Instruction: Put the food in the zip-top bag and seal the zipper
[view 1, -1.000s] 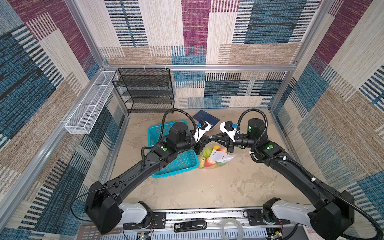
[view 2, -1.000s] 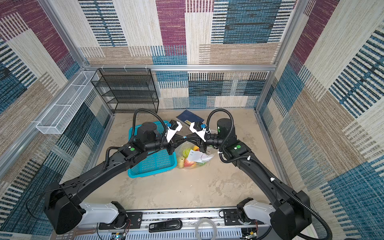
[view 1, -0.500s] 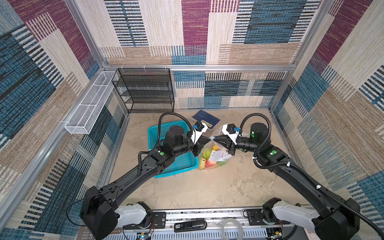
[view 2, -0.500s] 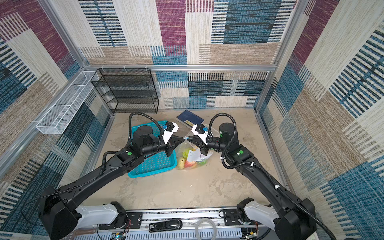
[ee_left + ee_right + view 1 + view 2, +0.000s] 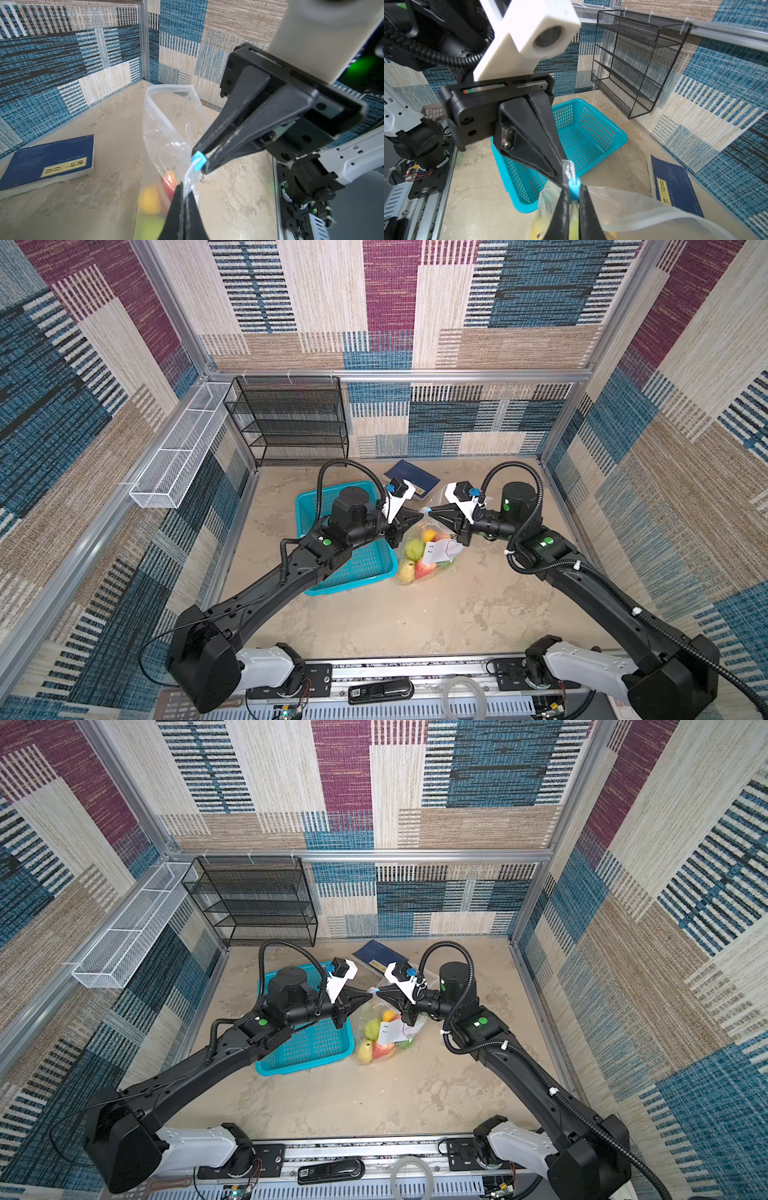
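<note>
Zip-top bag (image 5: 444,549), clear and crinkly, holds colourful food (image 5: 413,548), zipper (image 5: 154,108) unsealed.

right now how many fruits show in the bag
6: orange piece highest, reddish peach-like one and green ball beside it, pear and red apple lowest, green one behind the label; more may hide.

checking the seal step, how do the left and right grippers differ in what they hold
The left gripper is shut on the clear crinkly plastic zip-top bag's corner edge; the right gripper is shut on its small light-blue slider tab. The left gripper reaches across the teal perforated plastic basket; the right gripper points in from the opposite side. Shared: closed fingers, tips nearly meeting.
</note>
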